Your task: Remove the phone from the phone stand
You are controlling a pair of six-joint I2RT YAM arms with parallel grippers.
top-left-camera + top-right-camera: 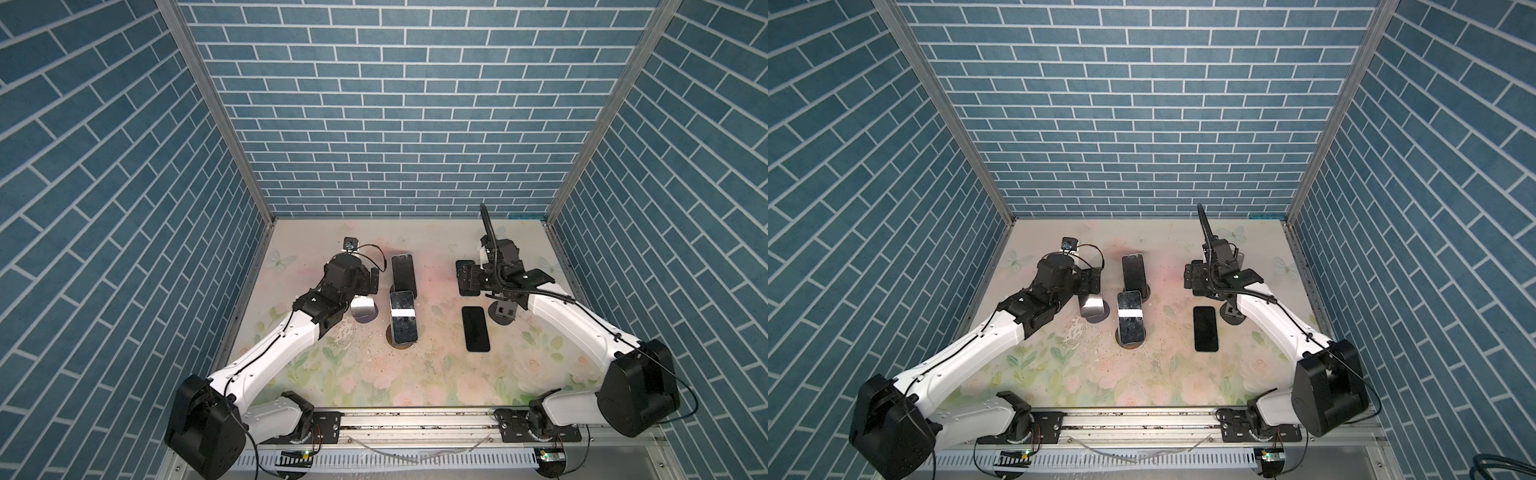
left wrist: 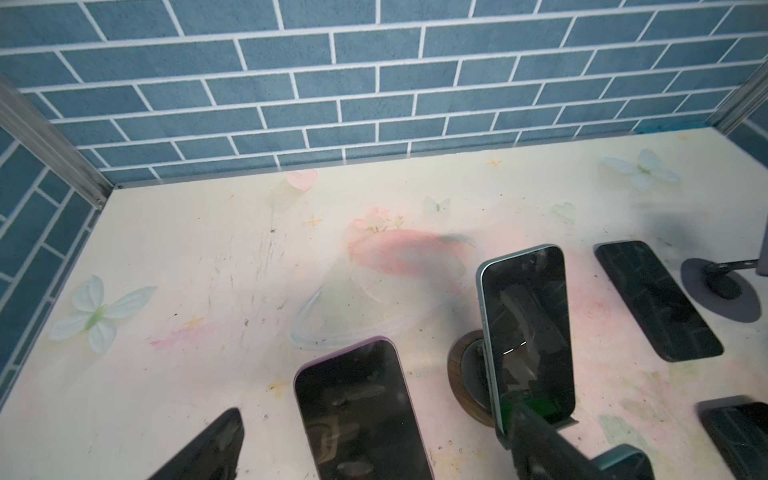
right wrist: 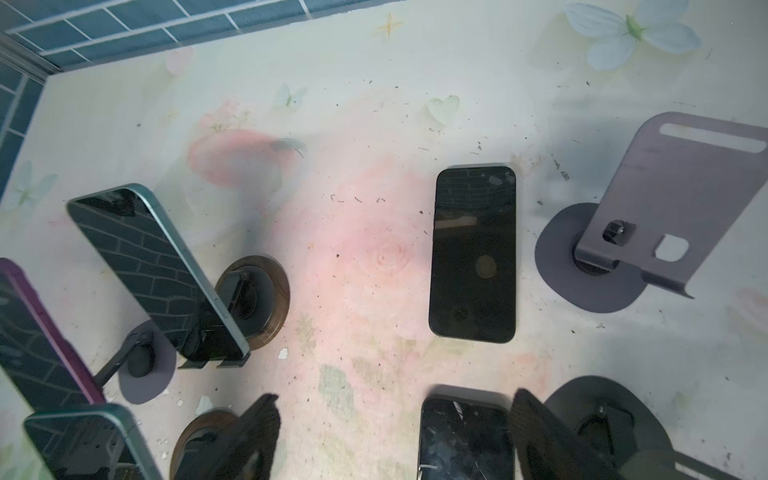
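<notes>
Well, your black phone [image 1: 476,328] lies flat on the table [image 1: 415,374] just beside the empty grey stand [image 1: 502,321], off it. Your right gripper [image 1: 464,277] hangs spread and empty near that stand; your left gripper [image 1: 373,282], well apart from it, gapes wide, gripping nothing

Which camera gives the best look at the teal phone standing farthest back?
The right wrist view: the rear teal phone shows whole, with its wooden base. The left wrist view shows its screen, but a gripper finger hides the bottom corner. In both top views it is small, just beyond the nearer phone.
</notes>
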